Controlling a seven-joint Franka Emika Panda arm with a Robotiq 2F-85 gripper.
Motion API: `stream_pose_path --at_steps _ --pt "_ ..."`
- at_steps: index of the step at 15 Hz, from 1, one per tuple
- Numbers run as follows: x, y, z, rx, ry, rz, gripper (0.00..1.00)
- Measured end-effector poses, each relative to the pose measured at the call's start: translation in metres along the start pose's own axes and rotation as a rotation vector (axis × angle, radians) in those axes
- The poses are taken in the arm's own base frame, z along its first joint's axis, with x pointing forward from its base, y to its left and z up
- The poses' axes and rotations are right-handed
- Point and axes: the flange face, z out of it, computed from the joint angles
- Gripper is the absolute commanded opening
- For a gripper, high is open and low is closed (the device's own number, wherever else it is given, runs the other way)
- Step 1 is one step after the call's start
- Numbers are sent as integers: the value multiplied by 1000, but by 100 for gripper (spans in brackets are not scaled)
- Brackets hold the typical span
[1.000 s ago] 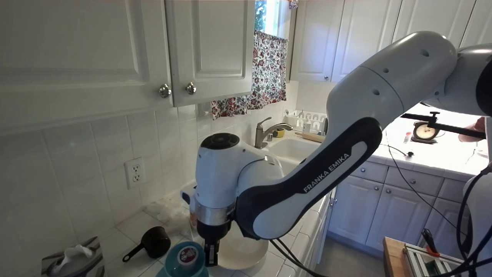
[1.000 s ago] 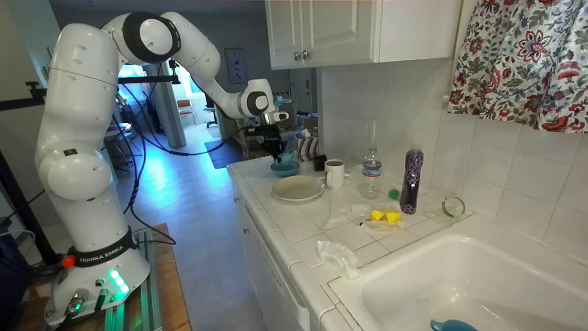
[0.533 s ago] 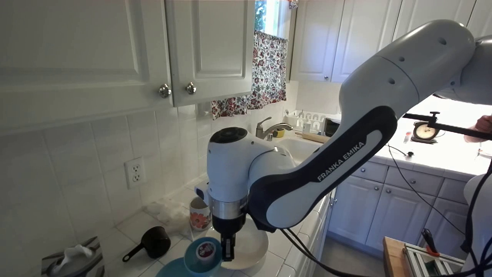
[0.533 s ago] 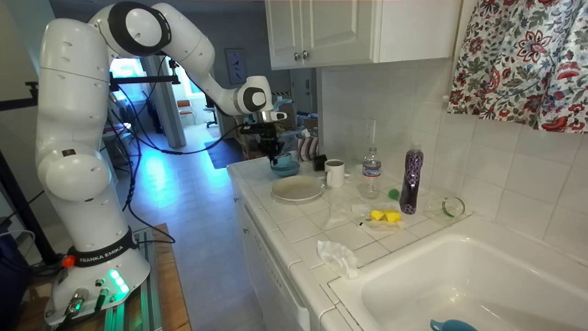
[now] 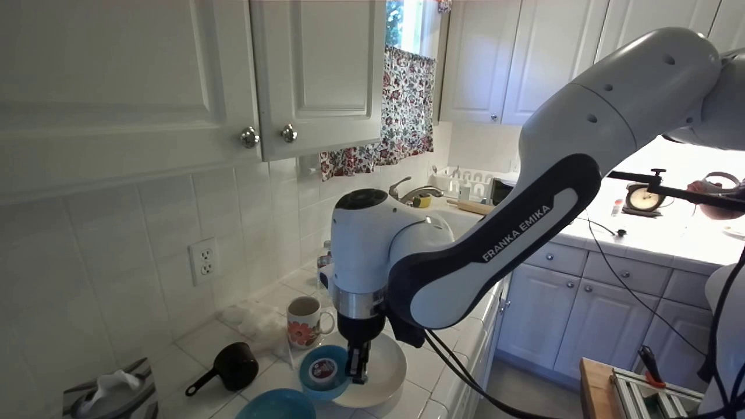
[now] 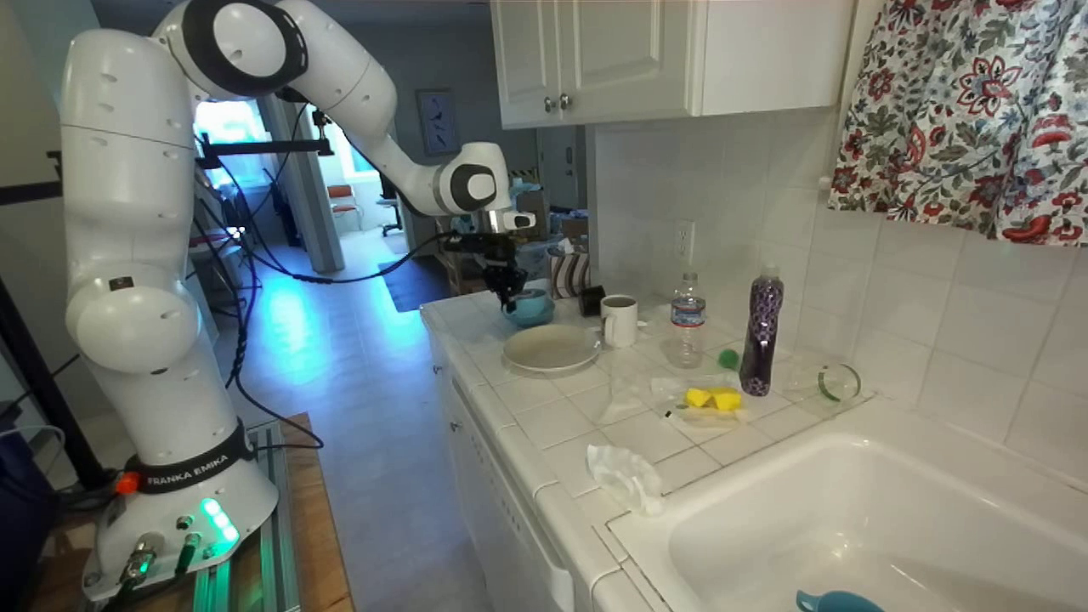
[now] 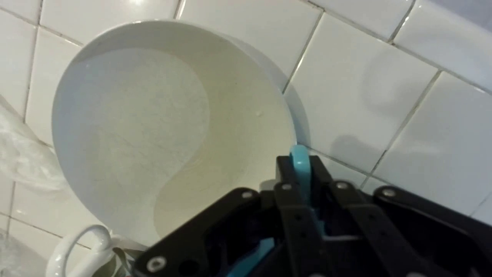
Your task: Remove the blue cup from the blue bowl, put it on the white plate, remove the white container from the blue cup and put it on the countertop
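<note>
My gripper (image 5: 356,372) is shut on the handle of the light-blue cup (image 5: 323,396), which also shows between the fingertips in the wrist view (image 7: 301,156). The white container (image 5: 322,370), with a reddish label on top, sits inside the cup. The cup is off the counter and overlaps the left edge of the white plate (image 5: 387,378) in that exterior view; its height over the plate cannot be told. The plate also shows in the wrist view (image 7: 165,115) and an exterior view (image 6: 551,350). The teal-blue bowl (image 5: 276,404) stands apart on the tiled countertop (image 5: 426,372).
A white mug with a reddish flower (image 5: 301,331) stands right behind the plate. A black measuring cup (image 5: 237,366) lies left of it. A crumpled plastic bag (image 5: 256,323) lies by the wall. Bottles (image 6: 688,319) and a sink (image 6: 765,510) are farther along.
My gripper has carried the cup with the container inside out of the blue bowl, away from it and toward the plate. The bowl now shows its inside. The mug is uncovered.
</note>
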Motion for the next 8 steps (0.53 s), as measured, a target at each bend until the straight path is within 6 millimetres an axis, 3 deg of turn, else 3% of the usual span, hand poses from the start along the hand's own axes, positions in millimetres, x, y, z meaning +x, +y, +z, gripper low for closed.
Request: stream_pose_path --at_steps 8 --pt "-7 74 13 73 -15 323 3"
